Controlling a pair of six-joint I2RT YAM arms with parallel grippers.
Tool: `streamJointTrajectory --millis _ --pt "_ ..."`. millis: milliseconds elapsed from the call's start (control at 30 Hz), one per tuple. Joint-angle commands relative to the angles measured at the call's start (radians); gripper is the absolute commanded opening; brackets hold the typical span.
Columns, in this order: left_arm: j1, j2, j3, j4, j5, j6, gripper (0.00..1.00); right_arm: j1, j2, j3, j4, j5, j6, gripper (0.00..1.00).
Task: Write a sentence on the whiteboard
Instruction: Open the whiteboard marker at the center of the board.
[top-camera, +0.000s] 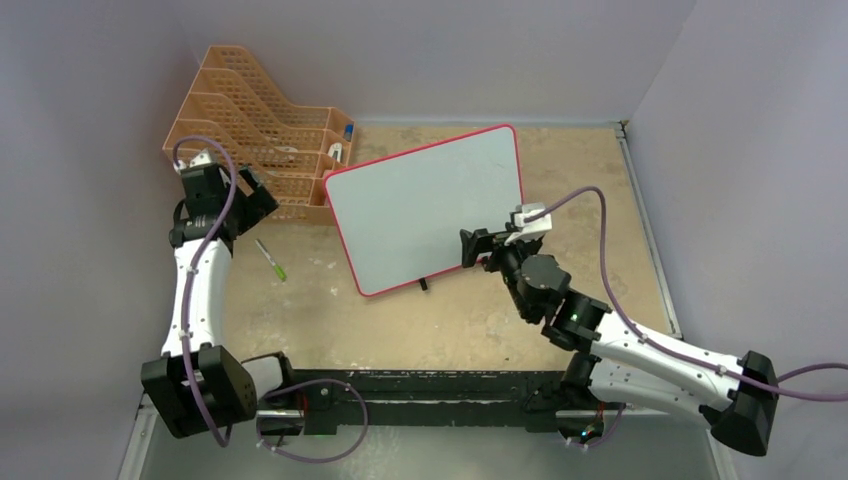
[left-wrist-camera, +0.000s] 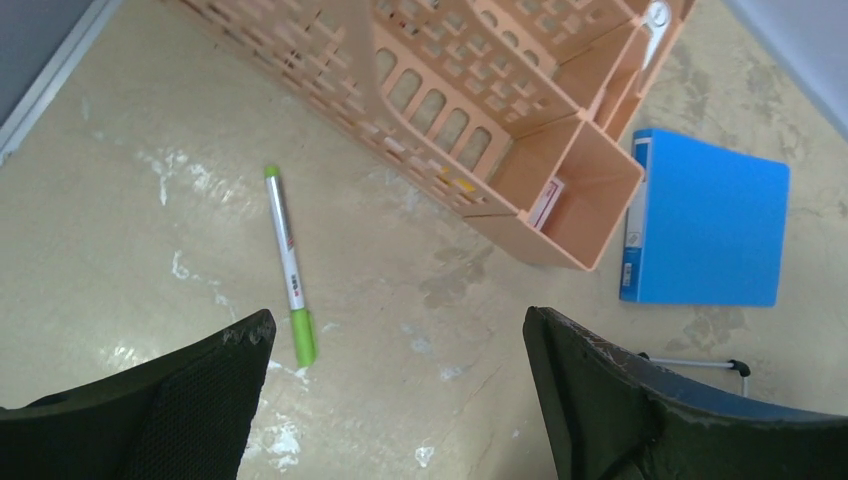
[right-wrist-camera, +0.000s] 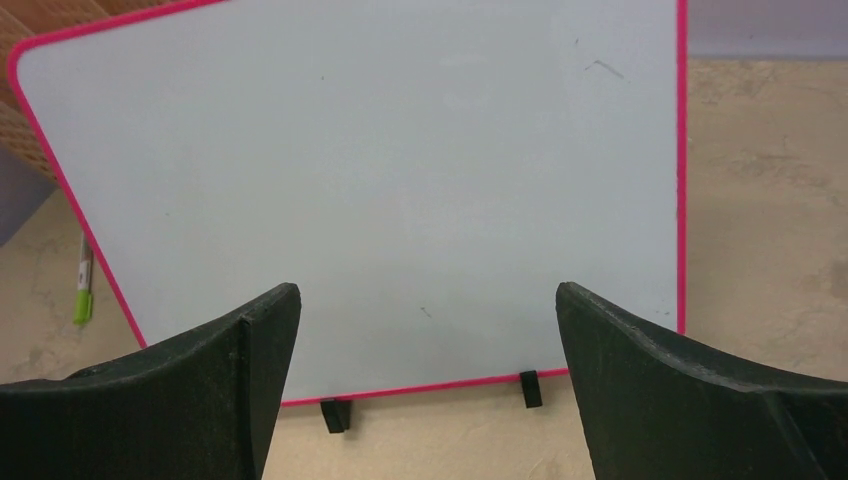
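The whiteboard (top-camera: 425, 210), white with a thin pink-red frame, stands tilted on small black feet (right-wrist-camera: 531, 388) in the middle of the table. Its face (right-wrist-camera: 380, 180) is blank apart from faint specks, and no sentence shows on it. My right gripper (top-camera: 470, 248) is open just in front of the board's lower right edge, and in the right wrist view the right gripper (right-wrist-camera: 428, 300) holds nothing. A green marker (top-camera: 270, 258) lies on the table left of the board. My left gripper (top-camera: 255, 195) hovers open above and beside this green marker (left-wrist-camera: 290, 265), and the left gripper (left-wrist-camera: 395, 330) is empty.
An orange desk organiser (top-camera: 260, 130) stands at the back left, close behind my left arm. A blue folder (left-wrist-camera: 705, 230) lies flat beside the organiser (left-wrist-camera: 480, 100). Grey walls close in the left, back and right sides.
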Motion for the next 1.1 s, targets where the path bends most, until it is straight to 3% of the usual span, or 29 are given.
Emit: streamJointTrajectory --millis 0,200,467,1067 --pt "0.05 0.062 0.005 -0.051 0.073 -0.011 0.93 0.005 -0.074 -0.028 0.112 0.077 -0.047 0.99" --pt "0.058 0.165 -0.058 -0.086 0.132 -0.053 0.9 0.005 -0.101 -0.039 0.14 0.094 -0.069 0.99" --pt "0.058 0.246 -0.128 -0.074 0.106 -0.061 0.81 0.005 -0.099 -0.044 0.162 0.074 -0.075 0.99" --pt "0.056 0.442 -0.113 0.004 -0.012 -0.028 0.46 0.005 -0.077 -0.051 0.173 0.074 -0.081 0.99"
